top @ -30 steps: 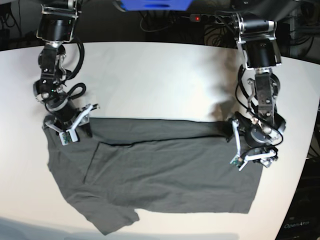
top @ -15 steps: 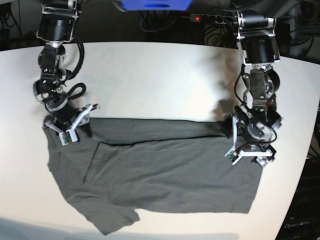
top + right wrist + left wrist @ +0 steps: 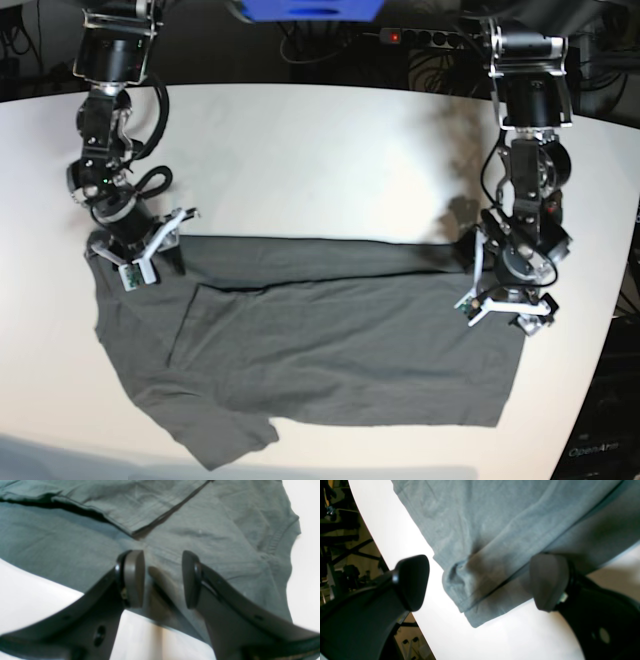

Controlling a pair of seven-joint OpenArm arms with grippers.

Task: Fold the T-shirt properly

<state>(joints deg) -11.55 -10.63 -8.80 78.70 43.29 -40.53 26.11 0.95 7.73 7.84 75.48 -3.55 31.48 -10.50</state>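
Observation:
The dark grey T-shirt (image 3: 320, 345) lies flat on the white table (image 3: 320, 150), its under layer showing in a long band along the upper edge. My left gripper (image 3: 503, 316) is over the shirt's right edge. In the left wrist view that gripper (image 3: 480, 581) is open wide, and the shirt's doubled hem corner (image 3: 467, 592) lies on the table between its fingers. My right gripper (image 3: 150, 255) is at the shirt's upper left corner. In the right wrist view it (image 3: 162, 580) stands open just above the cloth (image 3: 220, 530), with nothing between its pads.
A power strip (image 3: 400, 37) with a red light, cables and a blue object (image 3: 310, 8) sit behind the table's far edge. The table's curved edge (image 3: 382, 545) runs close to my left gripper, with dark stands on the floor beyond it.
The left arm has swung slightly to the right and straightened, its gripper staying open over the shirt's right edge. The right arm and the shirt have not moved.

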